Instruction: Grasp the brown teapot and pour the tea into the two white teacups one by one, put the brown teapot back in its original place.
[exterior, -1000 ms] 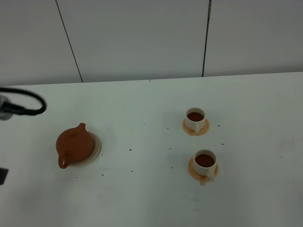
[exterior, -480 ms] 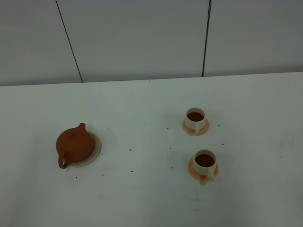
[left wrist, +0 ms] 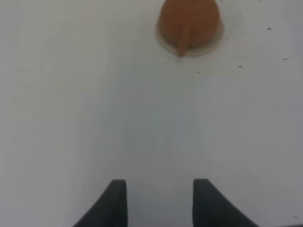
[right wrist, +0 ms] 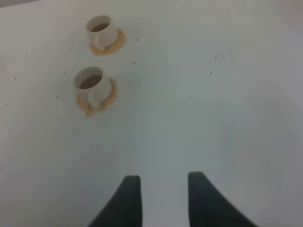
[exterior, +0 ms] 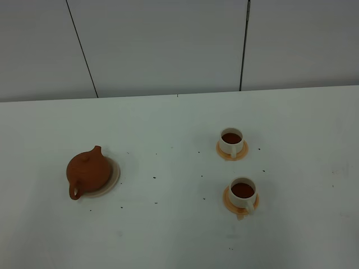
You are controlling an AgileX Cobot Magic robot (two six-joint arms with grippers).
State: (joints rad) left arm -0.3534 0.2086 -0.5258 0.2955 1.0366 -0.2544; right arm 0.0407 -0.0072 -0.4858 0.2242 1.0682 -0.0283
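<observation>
The brown teapot [exterior: 88, 171] sits on its beige plate [exterior: 114, 174] at the left of the table; it also shows in the left wrist view [left wrist: 188, 20]. Two white teacups [exterior: 231, 140] [exterior: 243, 191], each holding dark tea, stand on orange saucers at the right, and both show in the right wrist view [right wrist: 101, 30] [right wrist: 92, 84]. My left gripper [left wrist: 159, 194] is open and empty, well back from the teapot. My right gripper [right wrist: 164, 189] is open and empty, away from the cups. Neither gripper shows in the exterior high view.
The white table [exterior: 168, 224] carries small dark specks around the cups and teapot. A grey panelled wall [exterior: 168, 45] stands behind the table's far edge.
The left arm's dark cable and body, seen at the left edge a second ago, have withdrawn out of the exterior high view. Teapot and cups have not moved.
</observation>
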